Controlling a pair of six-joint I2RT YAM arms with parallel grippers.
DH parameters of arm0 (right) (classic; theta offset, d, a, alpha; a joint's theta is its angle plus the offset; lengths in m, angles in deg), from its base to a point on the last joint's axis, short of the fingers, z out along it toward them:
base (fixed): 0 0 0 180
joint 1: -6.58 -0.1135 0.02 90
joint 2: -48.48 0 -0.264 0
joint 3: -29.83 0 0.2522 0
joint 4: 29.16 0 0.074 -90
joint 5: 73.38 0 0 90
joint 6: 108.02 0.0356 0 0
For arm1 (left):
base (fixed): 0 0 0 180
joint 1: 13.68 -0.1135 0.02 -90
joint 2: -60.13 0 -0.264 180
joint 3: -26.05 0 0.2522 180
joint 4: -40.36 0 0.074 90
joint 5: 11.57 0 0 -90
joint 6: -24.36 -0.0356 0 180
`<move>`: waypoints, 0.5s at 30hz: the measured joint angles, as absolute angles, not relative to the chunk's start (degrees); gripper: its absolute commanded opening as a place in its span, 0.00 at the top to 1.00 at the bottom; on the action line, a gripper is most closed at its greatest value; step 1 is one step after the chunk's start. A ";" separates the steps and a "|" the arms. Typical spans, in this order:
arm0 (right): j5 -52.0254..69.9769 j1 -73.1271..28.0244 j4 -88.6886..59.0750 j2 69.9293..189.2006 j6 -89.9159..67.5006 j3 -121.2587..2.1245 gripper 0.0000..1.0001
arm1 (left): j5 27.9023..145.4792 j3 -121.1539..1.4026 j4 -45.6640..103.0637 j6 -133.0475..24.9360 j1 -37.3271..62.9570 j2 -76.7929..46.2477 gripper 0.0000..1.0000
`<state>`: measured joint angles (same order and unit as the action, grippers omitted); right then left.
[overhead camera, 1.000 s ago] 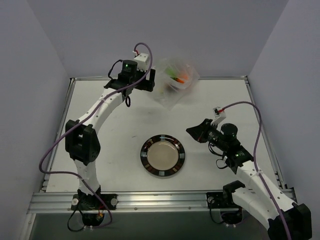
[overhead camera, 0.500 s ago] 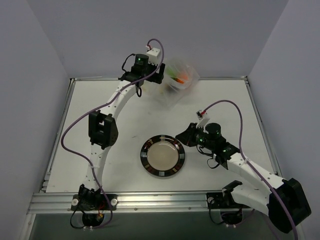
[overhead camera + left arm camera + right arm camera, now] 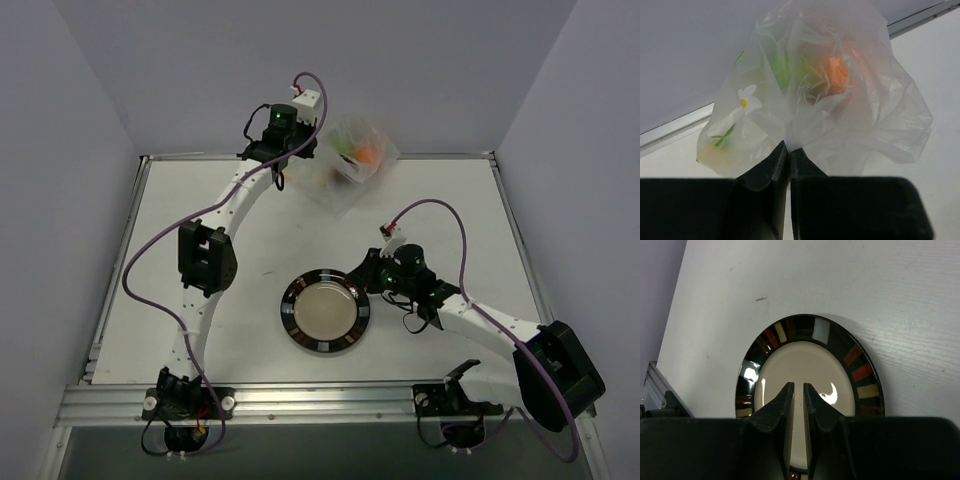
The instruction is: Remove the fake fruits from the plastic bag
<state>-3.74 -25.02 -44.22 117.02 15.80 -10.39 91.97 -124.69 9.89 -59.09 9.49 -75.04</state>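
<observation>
The clear, wrinkly plastic bag [image 3: 352, 172] stands at the back of the table, close to the rear wall. My left gripper [image 3: 316, 158] is shut on a fold of its film. In the left wrist view the jaws [image 3: 789, 146] pinch the bag [image 3: 860, 125] at its lower middle. Two fake fruits show blurred through the film: an orange one [image 3: 838, 73] and a green one [image 3: 782, 67]. A white-and-yellow mark [image 3: 745, 101] sits on the bag's left side. My right gripper [image 3: 358, 277] hovers over the plate's right rim, shut and holding nothing [image 3: 797, 386].
A round plate [image 3: 291, 312] with a dark rim of coloured blocks [image 3: 862, 372] lies at the middle of the white table. Grey walls close in the back and sides. A metal rail [image 3: 300, 400] runs along the near edge.
My left gripper has closed on the bag after reaching further back. The right arm has swung left, bringing its gripper over the plate.
</observation>
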 measured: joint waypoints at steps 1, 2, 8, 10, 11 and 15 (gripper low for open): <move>-3.17 -25.02 -44.29 117.76 15.65 -10.46 0.91 | 91.95 -123.45 10.37 -58.89 9.52 -74.39 0.98; -2.54 -25.02 -44.29 118.48 15.45 -10.63 0.91 | 91.95 -121.57 10.91 -58.59 9.54 -73.40 0.98; 0.87 -25.02 -42.21 122.31 14.69 -16.88 0.90 | 90.61 -104.24 14.24 -55.37 9.69 -60.92 0.98; 2.07 -25.02 -42.25 123.03 14.66 -19.70 0.87 | 89.28 -97.42 16.25 -53.97 9.95 -54.65 0.98; 2.62 -25.02 -42.28 123.62 14.66 -21.23 0.75 | 88.67 -94.36 17.21 -52.90 10.04 -51.52 0.98; 4.28 -25.04 -43.74 128.80 14.95 -27.90 0.34 | 87.21 -88.81 20.01 -49.21 11.07 -42.17 0.98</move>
<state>4.28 -25.04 -43.74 128.80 14.95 -27.90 87.21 -88.81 20.01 -49.21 11.07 -42.17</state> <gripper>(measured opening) 0.466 0.031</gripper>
